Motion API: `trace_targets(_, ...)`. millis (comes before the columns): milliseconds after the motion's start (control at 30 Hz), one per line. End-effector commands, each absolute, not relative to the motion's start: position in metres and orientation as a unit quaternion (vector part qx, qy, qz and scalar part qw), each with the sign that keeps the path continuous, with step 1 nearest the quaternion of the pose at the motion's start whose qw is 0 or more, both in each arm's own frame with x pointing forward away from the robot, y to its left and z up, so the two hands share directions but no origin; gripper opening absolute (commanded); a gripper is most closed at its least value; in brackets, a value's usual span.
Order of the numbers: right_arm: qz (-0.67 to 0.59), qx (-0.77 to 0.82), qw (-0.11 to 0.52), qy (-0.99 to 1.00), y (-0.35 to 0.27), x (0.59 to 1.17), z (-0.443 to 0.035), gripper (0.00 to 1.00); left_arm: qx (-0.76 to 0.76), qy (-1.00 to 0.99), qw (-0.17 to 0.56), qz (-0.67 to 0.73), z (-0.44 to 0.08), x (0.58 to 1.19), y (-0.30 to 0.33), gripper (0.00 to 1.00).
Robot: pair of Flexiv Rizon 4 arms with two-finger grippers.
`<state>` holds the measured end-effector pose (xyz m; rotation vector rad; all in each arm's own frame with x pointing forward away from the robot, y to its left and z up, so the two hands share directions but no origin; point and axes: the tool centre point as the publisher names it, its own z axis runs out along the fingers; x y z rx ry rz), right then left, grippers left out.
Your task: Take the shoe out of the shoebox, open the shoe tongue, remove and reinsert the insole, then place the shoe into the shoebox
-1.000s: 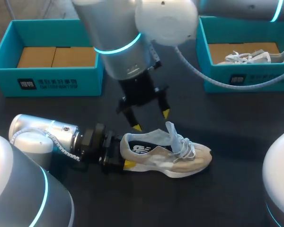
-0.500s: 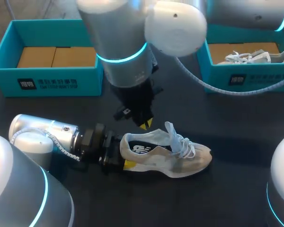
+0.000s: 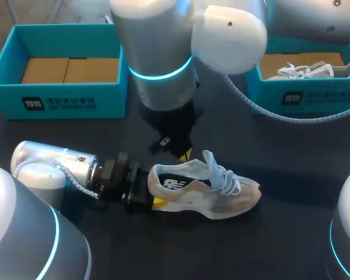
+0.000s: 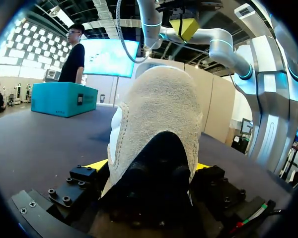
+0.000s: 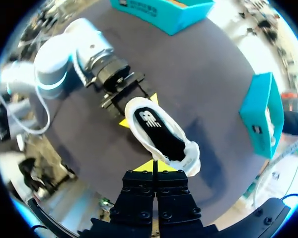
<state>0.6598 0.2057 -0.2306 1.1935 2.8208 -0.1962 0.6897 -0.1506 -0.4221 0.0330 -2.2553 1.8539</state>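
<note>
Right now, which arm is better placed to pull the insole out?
Right, probably. The right gripper hangs shut and empty above the shoe; the left gripper is shut on its heel, steadying it.

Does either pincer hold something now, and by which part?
The left pincer grips the shoe by its heel, from both sides. The right pincer, shut, holds nothing above the shoe.

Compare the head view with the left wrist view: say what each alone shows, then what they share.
Head view only: the laces and raised tongue, plus a second shoe in the right shoebox. Left wrist view only: the suede heel close up, with a dark patch low down. Both: the shoe on the table, the left gripper shut on its heel end, and the right gripper above it.
</note>
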Motion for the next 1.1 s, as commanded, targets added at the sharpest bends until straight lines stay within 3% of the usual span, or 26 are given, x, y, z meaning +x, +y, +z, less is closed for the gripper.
trace_targets(33, -0.090, 0.294, 0.047, 0.950, 0.227, 0.661, -0.238, 0.00, 0.012, -0.768, 0.110, 0.631, -0.426, 0.691, -0.149, 0.00)
trace_targets(633, -0.079, 0.231, 0.053, 0.968, 0.232, 0.658, -0.242, 0.00, 0.012, -0.768, 0.110, 0.631, -0.426, 0.691, -0.149, 0.00)
trace_targets(1100, -0.069, 0.191, 0.006, 0.979, 0.220, 0.686, -0.294, 0.00, 0.012, -0.768, 0.110, 0.631, -0.426, 0.691, -0.149, 0.00)
